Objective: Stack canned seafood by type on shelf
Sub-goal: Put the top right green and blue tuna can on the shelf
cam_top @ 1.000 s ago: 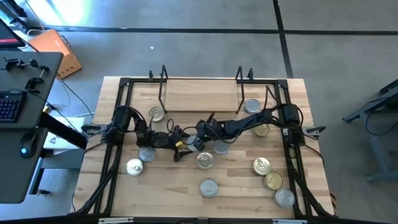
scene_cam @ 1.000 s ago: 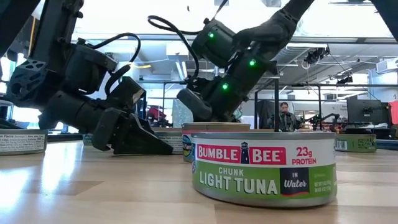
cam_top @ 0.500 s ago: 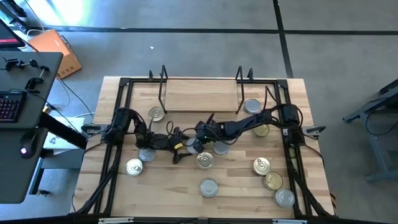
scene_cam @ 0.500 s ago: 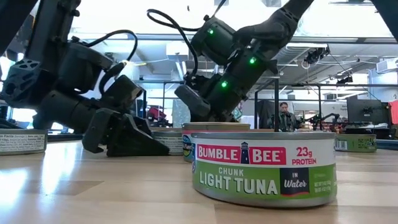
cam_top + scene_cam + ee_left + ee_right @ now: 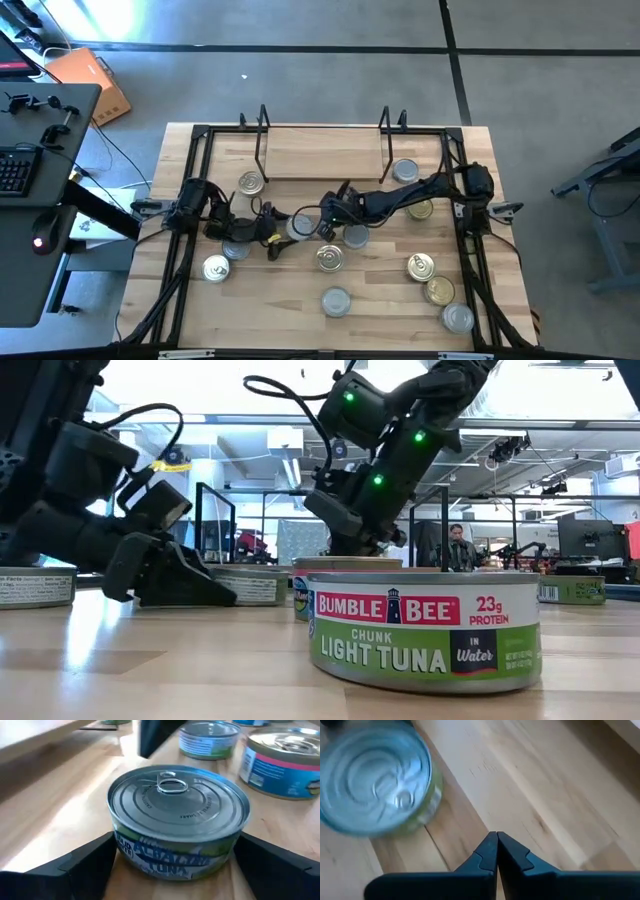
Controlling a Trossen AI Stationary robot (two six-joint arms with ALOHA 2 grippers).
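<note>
Both arms have pulled back a little from the middle of the wooden table (image 5: pixel 300 300). My left gripper (image 5: pixel 172 865) is spread wide around a round silver tuna tin with a ring pull (image 5: pixel 177 817), which both wrist views show up close. My right gripper (image 5: pixel 496 851) is pressed together, empty, near that tin (image 5: pixel 375 780). From above, the low light-wood shelf (image 5: pixel 320 155) holds no tins.

light: bright, even from overhead; far ceiling (image 5: pixel 300 390) blown out white in low view | shadows: soft, short under tins on desk (image 5: pixel 300 315) | glare: sheen on tin (image 5: pixel 177 800) lid | blur: tin (image 5: pixel 375 780) smeared in right wrist view; near desk soft in low view
</note>
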